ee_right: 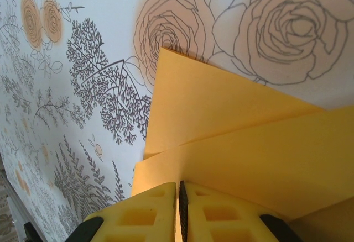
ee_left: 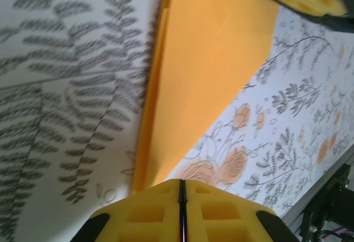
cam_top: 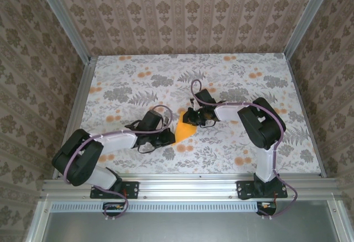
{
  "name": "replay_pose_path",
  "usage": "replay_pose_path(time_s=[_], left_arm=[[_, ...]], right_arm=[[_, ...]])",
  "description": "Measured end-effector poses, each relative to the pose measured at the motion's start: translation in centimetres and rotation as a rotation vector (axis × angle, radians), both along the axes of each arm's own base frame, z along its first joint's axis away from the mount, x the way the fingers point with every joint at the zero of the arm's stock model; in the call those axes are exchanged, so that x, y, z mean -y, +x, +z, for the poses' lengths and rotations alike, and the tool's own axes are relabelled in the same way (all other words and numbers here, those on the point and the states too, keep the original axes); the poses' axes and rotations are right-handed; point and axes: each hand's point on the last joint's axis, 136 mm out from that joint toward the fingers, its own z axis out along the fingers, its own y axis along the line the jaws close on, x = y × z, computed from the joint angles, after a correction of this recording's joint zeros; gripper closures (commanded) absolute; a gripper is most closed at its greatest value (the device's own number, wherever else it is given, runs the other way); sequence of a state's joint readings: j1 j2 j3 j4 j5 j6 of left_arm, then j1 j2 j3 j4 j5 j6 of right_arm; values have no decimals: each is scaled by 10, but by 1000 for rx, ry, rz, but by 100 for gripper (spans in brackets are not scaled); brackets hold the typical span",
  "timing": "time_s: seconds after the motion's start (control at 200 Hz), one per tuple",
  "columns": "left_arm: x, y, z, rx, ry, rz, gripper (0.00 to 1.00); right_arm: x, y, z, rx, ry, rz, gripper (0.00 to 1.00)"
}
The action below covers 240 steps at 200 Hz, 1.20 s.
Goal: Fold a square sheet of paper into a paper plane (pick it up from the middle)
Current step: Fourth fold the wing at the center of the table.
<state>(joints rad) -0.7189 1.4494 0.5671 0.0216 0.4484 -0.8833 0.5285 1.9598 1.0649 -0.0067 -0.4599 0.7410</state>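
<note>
Orange-yellow, creased to a point, the square sheet of paper [cam_top: 183,131] runs straight ahead of the left gripper [ee_left: 182,209], whose jaws are closed to a slit, empty, by its near tip. The right gripper [ee_right: 180,209], likewise closed, pinches the opposite edge, seemingly holding the layers taut above the floral table [cam_top: 238,70].

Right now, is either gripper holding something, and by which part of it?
Only the right gripper seems to hold the square sheet of paper, already folded: the right gripper is shut on a folded edge, the left gripper is shut and empty by its narrow end.
</note>
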Motion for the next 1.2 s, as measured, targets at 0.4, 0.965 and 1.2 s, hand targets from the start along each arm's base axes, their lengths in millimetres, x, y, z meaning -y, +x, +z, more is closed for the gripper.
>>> replay_pose_path(time_s=[0.4, 0.965, 1.2], left_arm=[[4, -2, -21, -50, 77, -12, 92], [-6, -1, -9, -34, 17, 43, 90], [13, 26, 4, 20, -39, 65, 94]], right_arm=[[-1, 2, 0, 1, 0, -1, 87], [-1, 2, -1, 1, 0, 0, 86], [-1, 3, -1, 1, 1, 0, 86]])
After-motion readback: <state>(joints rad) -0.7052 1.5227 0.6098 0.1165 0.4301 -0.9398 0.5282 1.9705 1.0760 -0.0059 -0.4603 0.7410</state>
